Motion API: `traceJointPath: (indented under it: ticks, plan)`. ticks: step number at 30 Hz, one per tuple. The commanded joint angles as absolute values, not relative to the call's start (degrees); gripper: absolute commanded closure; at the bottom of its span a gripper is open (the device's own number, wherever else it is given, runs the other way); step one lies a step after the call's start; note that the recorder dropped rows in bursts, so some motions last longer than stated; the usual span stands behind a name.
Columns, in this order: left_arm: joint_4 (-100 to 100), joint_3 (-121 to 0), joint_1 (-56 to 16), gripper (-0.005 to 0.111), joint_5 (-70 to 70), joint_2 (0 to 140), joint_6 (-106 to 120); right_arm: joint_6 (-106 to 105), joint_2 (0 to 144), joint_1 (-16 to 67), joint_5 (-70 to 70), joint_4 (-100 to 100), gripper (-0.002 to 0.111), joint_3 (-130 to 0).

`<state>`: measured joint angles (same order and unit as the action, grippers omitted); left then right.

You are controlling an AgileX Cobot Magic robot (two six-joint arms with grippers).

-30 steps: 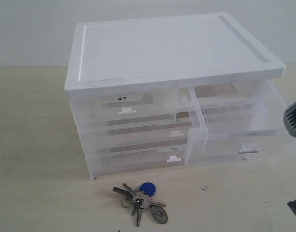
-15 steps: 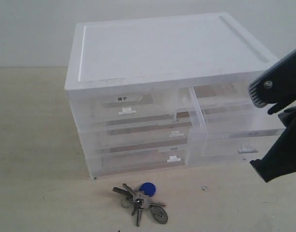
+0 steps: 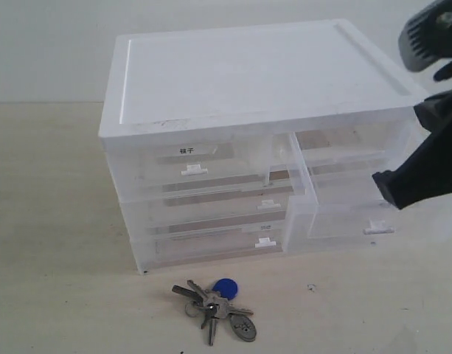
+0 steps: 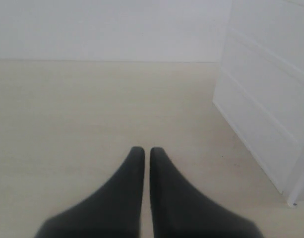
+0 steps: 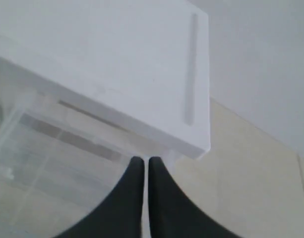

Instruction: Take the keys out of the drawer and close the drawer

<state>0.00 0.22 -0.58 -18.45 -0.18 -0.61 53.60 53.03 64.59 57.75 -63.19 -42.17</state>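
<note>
**Desk:** Which step are you on?

**Operator:** The keys (image 3: pixel 214 308) are out and lie on the counter (image 3: pixel 56 243), just in front of the drawer cabinet (image 3: pixel 248 74). As I read it, only the closing is left. The half-width drawer (image 3: pixel 343 221) on the right stands pulled out.

**Desk:** And the right gripper?

**Operator:** The right gripper (image 3: pixel 388 192) is clenched on nothing, with its tips up by the right front corner of the cabinet's white top (I can't tell whether they touch). Next I need a straight push on the drawer's front, square to the cabinet, so the drawer doesn't skew.

**Desk:** Do the wrist cameras add anything?

**Operator:** The right wrist view shows its fingers (image 5: pixel 132 198) pressed together below the cabinet's white top, but no keys. The left wrist view gives me the left gripper (image 4: pixel 143 153), also clenched and empty, over bare counter beside the cabinet. The exterior view misses that arm altogether.
</note>
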Motion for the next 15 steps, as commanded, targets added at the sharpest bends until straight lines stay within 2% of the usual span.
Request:
traceJointPath:
  ticks: [1, 6, 8, 11, 15]
  plan:
    - [0.00, 0.00, -0.56, 0.102, -17.80, 0.00, -0.42, 52.63, 48.12, 64.48, 51.17, -61.52, 0.108, -42.92]
    - [0.00, 0.00, -0.56, 0.102, -17.80, 0.00, -0.42, 48.66, 44.43, 64.48, 50.42, -57.08, 0.108, -42.92]
    - [0.00, 0.00, -0.56, 0.102, -17.80, 0.00, -0.42, 42.68, 42.66, 64.48, 51.49, -48.78, 0.108, -42.92]
    - [0.00, 0.00, -0.56, 0.102, -17.80, 0.00, -0.42, 29.70, 40.85, 64.48, 60.26, -33.91, 0.108, -42.92]
    - [0.00, 0.00, -0.56, 0.102, -17.80, 0.00, -0.42, 24.76, 39.09, 64.48, 69.96, -28.41, 0.108, -42.92]
